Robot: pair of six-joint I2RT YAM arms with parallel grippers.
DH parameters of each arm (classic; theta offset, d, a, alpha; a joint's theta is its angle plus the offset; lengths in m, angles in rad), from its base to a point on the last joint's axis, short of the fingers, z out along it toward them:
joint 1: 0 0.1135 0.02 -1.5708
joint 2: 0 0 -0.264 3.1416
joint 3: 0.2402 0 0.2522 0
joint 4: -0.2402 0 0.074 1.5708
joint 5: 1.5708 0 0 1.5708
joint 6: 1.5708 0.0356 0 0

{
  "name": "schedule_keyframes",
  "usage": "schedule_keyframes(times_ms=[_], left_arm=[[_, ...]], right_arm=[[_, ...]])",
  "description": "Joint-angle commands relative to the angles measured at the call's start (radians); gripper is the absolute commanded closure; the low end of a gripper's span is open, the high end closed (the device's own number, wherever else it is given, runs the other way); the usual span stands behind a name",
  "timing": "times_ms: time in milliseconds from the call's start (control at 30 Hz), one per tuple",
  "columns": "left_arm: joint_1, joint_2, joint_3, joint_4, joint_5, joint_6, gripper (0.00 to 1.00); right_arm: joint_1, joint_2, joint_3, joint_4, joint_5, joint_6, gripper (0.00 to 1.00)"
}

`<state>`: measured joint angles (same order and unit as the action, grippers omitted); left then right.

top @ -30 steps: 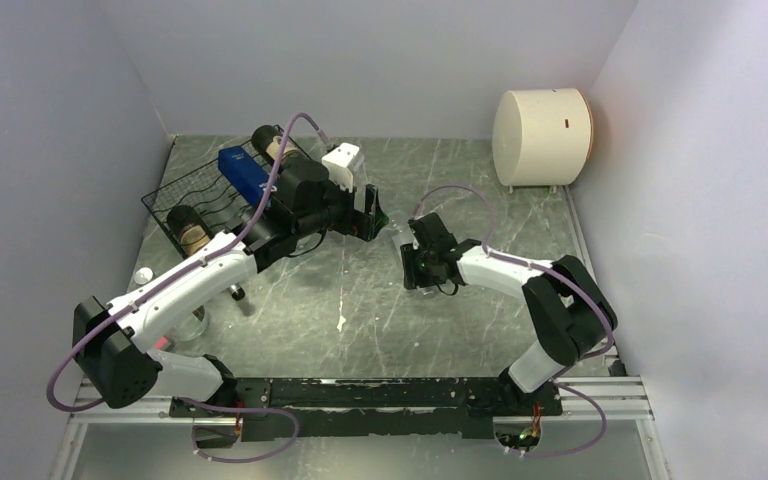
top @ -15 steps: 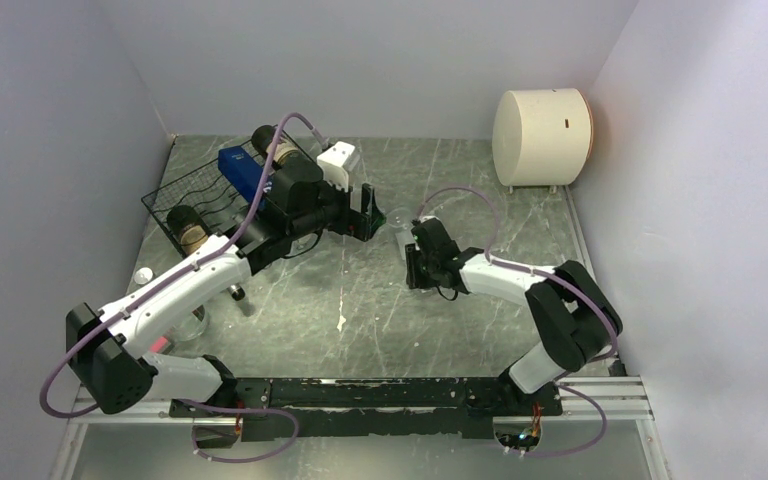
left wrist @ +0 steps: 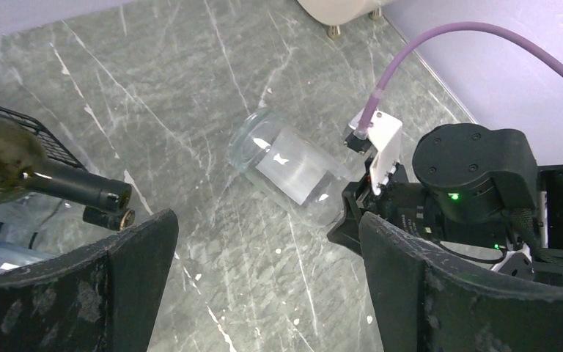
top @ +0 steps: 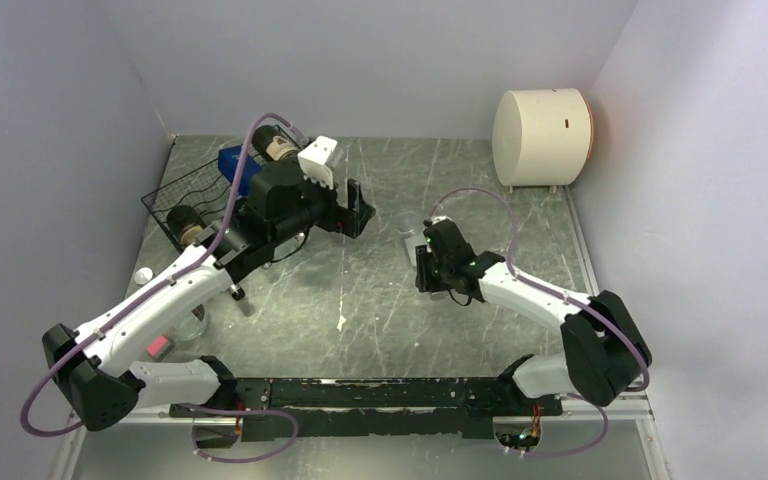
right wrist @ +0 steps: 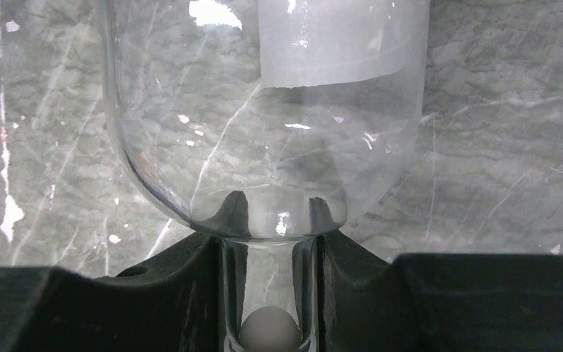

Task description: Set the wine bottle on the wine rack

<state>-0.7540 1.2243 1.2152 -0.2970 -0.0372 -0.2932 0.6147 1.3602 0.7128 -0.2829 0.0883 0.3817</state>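
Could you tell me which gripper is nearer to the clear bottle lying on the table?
The right. The right gripper is closed on the clear bottle at its neck, fingers touching it; the left gripper hangs open, apart from it, on the wine rack side.

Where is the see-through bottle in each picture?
Top external: the clear glass bottle lies near the middle, just beyond the right gripper.
Left wrist: it is in the centre, on its side, narrow end toward the right gripper.
Right wrist: it fills the upper half, with its neck at the bottom edge.
Shared landmark: the right gripper clamped on the bottle's neck.
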Motion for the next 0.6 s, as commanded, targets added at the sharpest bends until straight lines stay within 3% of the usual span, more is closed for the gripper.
schedule_keyframes(times_ms=[0,333,567], left_arm=[[0.005,-0.066,0.033,-0.014,-0.060,0.025,0.02],[0.005,-0.199,0.049,-0.032,-0.159,0.054,0.02],[0.005,-0.303,0.089,-0.037,-0.219,0.088,0.02]], right_arm=[[0.001,-0.111,0.116,0.112,0.021,0.004,1.00],[0.020,-0.216,0.215,0.129,-0.088,-0.022,1.00],[0.108,-0.200,0.347,0.198,-0.138,-0.032,1.00]])
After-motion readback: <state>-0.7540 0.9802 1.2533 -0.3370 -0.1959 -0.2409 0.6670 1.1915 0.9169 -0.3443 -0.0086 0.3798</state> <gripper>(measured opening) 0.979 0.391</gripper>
